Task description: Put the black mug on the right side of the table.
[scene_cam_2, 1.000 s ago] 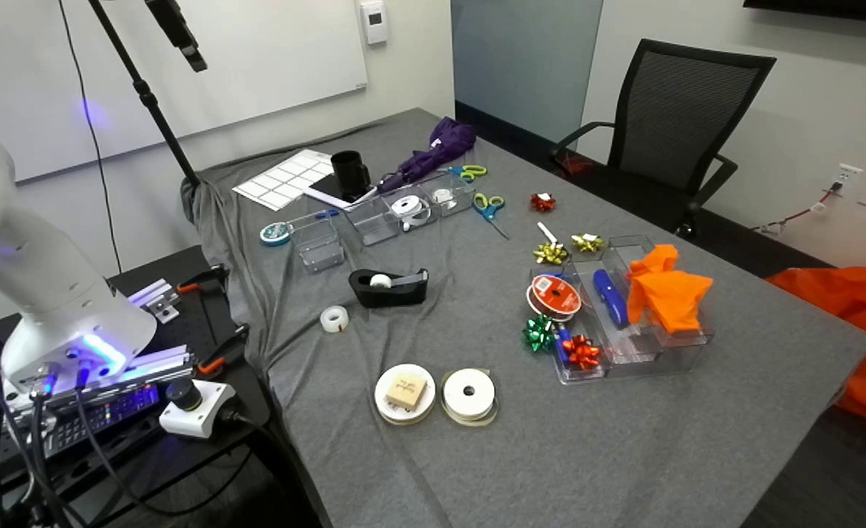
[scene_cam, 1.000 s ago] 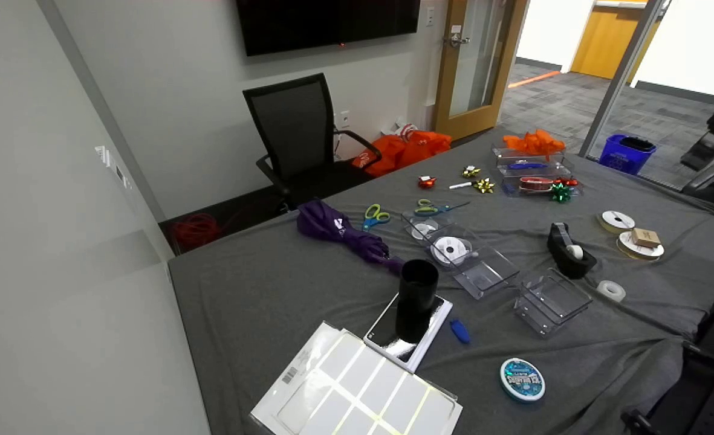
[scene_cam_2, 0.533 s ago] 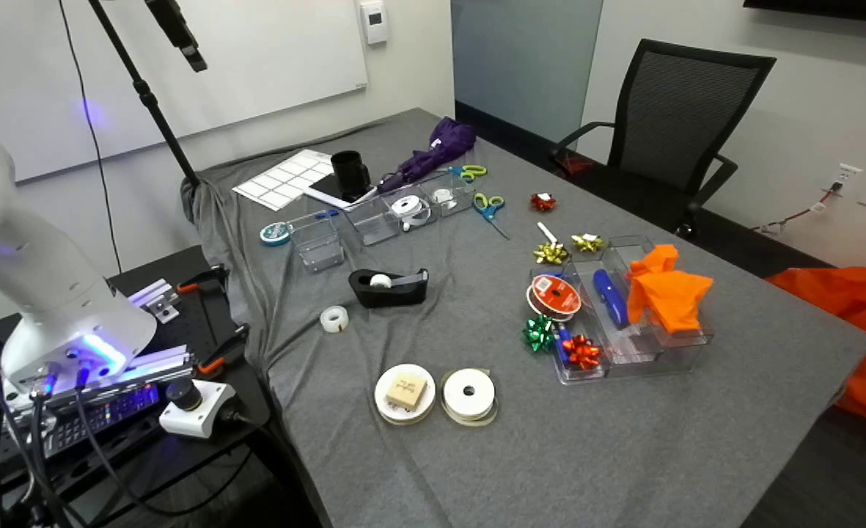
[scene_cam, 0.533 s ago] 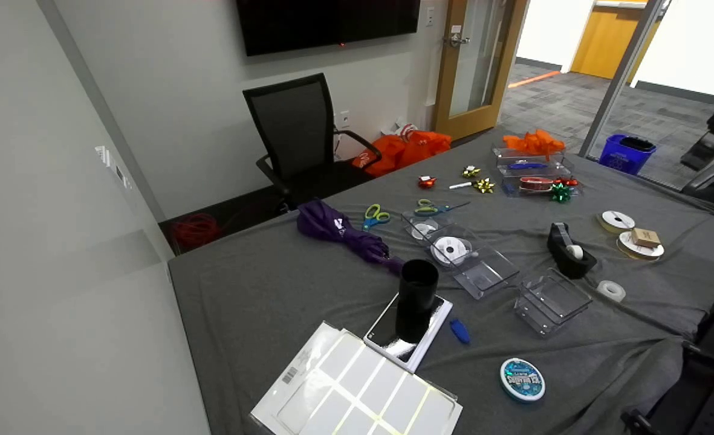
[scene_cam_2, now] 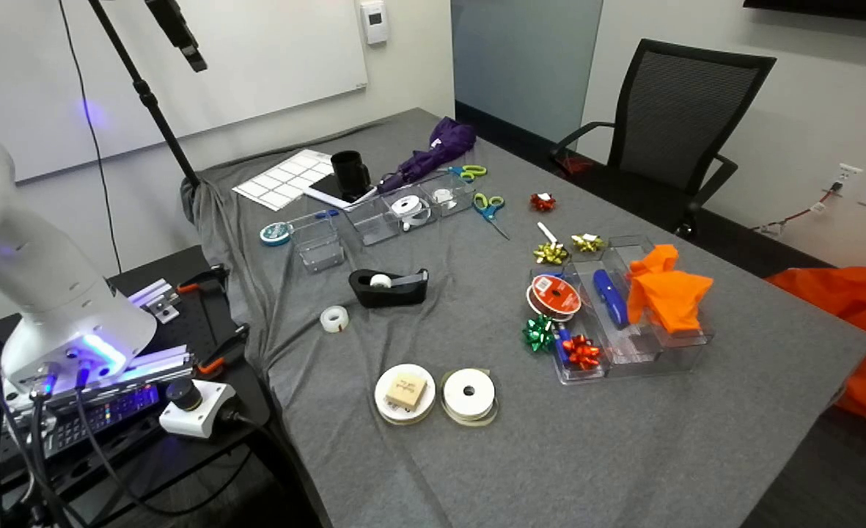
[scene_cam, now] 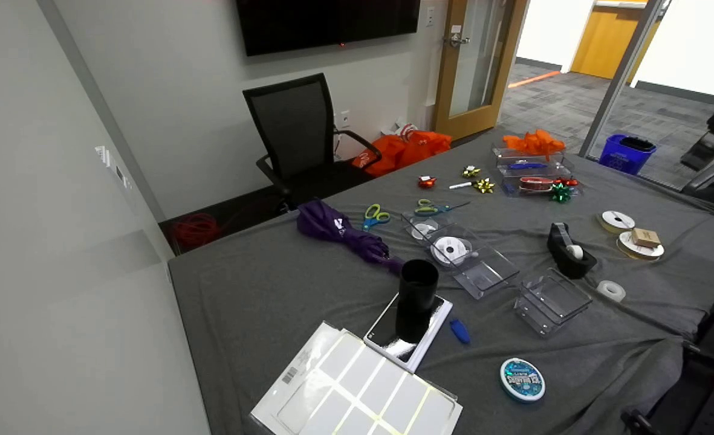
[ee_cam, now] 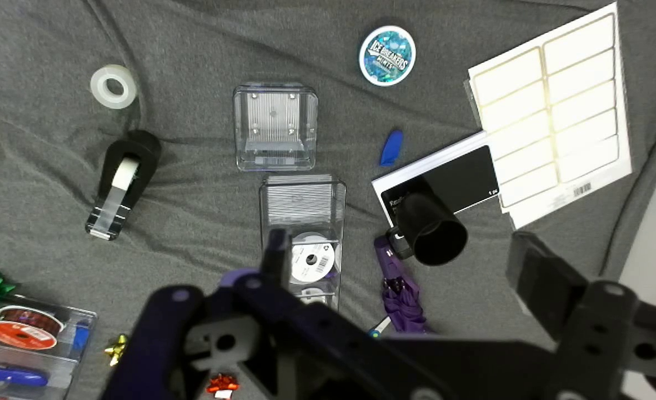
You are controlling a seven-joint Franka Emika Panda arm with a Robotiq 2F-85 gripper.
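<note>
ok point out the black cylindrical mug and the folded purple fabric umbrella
Black cylindrical mug [scene_cam_2: 347, 176], in an exterior view: outer side wall.
Folded purple fabric umbrella [ee_cam: 402, 304], in the wrist view: gathered canopy.

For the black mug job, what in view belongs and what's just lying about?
Belongs:
tall black cylindrical mug
large table covered in grey cloth
dark two-fingered gripper, open

Lying about, among others:
folded purple umbrella
white sheets of rectangular labels
round blue-and-white mint container
black plastic tape dispenser
</note>
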